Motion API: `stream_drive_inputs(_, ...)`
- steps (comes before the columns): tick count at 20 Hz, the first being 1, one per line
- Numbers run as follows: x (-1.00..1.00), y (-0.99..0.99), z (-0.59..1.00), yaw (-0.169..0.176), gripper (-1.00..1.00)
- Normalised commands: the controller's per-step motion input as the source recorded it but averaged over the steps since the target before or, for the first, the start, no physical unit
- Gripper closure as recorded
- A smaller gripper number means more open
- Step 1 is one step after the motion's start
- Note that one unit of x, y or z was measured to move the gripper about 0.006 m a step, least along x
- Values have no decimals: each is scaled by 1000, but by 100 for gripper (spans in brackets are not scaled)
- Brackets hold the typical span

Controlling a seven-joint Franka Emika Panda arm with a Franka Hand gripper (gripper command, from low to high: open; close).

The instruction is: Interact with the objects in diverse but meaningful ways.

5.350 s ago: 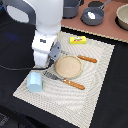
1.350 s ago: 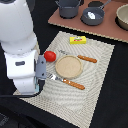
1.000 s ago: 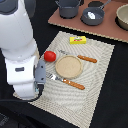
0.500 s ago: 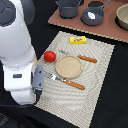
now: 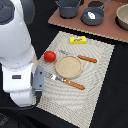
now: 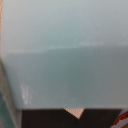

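**Pale blue surface fills the wrist camera; claw partly hidden behind the arm**

In the exterior view the white robot arm [image 5: 17, 55] bulks over that view's left edge of the woven beige placemat [image 5: 97, 75], and its body covers the claw only partly. Whether the claw is spread, pressed together or pinching something cannot be told from either view. The wrist view is almost wholly taken up by a smooth, pale blue plastic surface [image 6: 62, 50], very close to the lens; this is probably the pale blue cup, which appears nowhere in the exterior view, so it likely sits under or in the claw behind the arm.

On the placemat, the round red toy tomato [image 5: 49, 56] lies just beside the round beige plate [image 5: 68, 66]. The wooden-handled fork [image 5: 65, 80] lies along the plate's near side and the wooden-handled knife [image 5: 80, 57] along its far side. The flat yellow packet [image 5: 77, 40] rests near the mat's far edge. Beyond it, on a brown board [image 5: 62, 20], stand dark grey toy pots and a pan [image 5: 93, 16].

As a judgement: the cup should be light, stiff, hollow plastic with a slick wall. It would be best taken across the rim or by pinching one wall, with modest force, since a smooth thin wall may slip or twist. The tomato is round and may roll out of a pinch; the packet is flat and hard to get under.
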Motion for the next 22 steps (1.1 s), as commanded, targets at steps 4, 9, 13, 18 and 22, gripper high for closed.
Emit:
stream_drive_inputs(4,239,444,997,0,100)
stream_drive_inputs(9,225,626,923,7,100)
stream_drive_inputs(13,39,829,822,44,100)
stream_drive_inputs(18,-149,852,615,66,100)
stream_drive_inputs(22,-381,829,434,73,100)
